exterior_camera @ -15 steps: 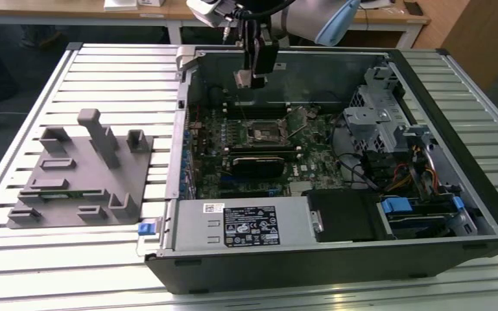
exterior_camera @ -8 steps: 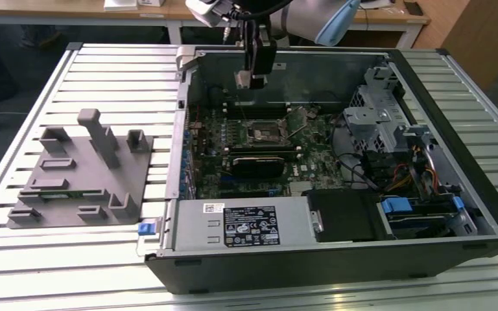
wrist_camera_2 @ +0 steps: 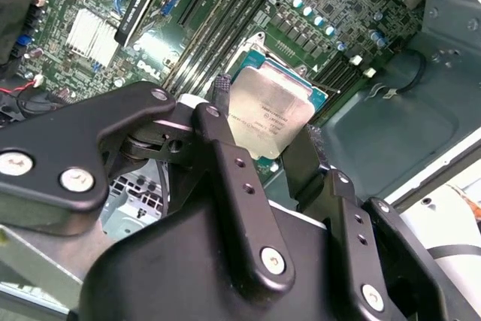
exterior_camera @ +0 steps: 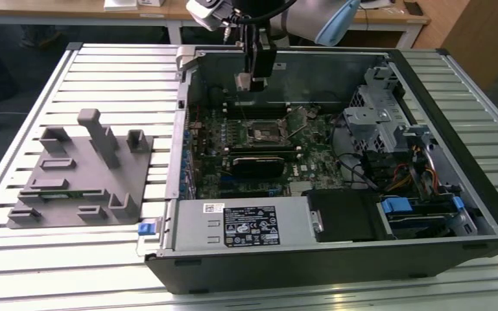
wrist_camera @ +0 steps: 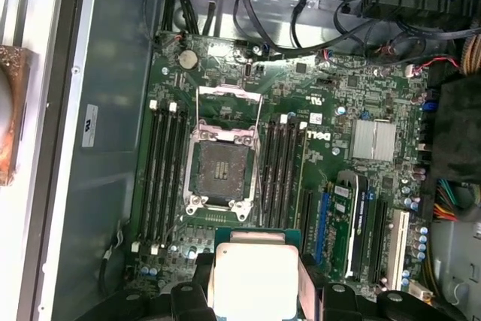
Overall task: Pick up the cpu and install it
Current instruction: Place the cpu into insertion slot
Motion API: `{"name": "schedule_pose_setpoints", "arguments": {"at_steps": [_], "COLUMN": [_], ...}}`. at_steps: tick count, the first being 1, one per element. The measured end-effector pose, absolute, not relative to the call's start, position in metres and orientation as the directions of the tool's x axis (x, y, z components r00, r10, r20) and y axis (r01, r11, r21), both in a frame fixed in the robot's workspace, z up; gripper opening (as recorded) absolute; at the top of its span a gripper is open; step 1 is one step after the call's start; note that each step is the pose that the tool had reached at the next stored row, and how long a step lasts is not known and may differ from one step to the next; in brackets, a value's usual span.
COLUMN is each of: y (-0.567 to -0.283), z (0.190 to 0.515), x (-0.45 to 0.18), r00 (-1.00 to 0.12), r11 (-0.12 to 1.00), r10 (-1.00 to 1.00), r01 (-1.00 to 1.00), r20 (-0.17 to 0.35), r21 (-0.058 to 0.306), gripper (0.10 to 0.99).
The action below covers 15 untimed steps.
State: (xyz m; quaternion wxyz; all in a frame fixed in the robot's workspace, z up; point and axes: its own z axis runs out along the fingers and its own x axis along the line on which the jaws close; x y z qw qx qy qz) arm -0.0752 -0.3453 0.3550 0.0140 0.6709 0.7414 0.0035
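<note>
The cpu [wrist_camera_2: 272,113] is a thin square chip with a silvery-white top, and my gripper [wrist_camera_2: 263,129] is shut on it by two opposite edges. In the exterior view the gripper [exterior_camera: 249,82] hangs over the far part of the open computer case, with the cpu [exterior_camera: 243,81] a small pale piece at its tip. The black motherboard socket [wrist_camera: 219,173] lies below with its metal frame swung open and nothing in it. In the first wrist view the cpu [wrist_camera: 252,282] is well above the board and off to one side of the socket [exterior_camera: 260,134].
The open case [exterior_camera: 456,84] lies on a slatted white table. Inside are memory slots [wrist_camera: 159,171], a drive cage [exterior_camera: 379,120], cables, and a power supply [exterior_camera: 249,223] at the near wall. A grey plastic fixture [exterior_camera: 85,175] with upright blocks sits at the exterior view's left.
</note>
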Motion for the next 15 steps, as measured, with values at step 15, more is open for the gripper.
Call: {"name": "schedule_pose_setpoints", "arguments": {"at_steps": [15], "y": [-0.3453], "z": [0.3514], "x": [-0.0752], "r00": [-0.099], "r11": [0.100], "r10": [0.995], "r01": [0.995], "r20": [-0.016], "r21": [0.024], "gripper": [0.529]}}
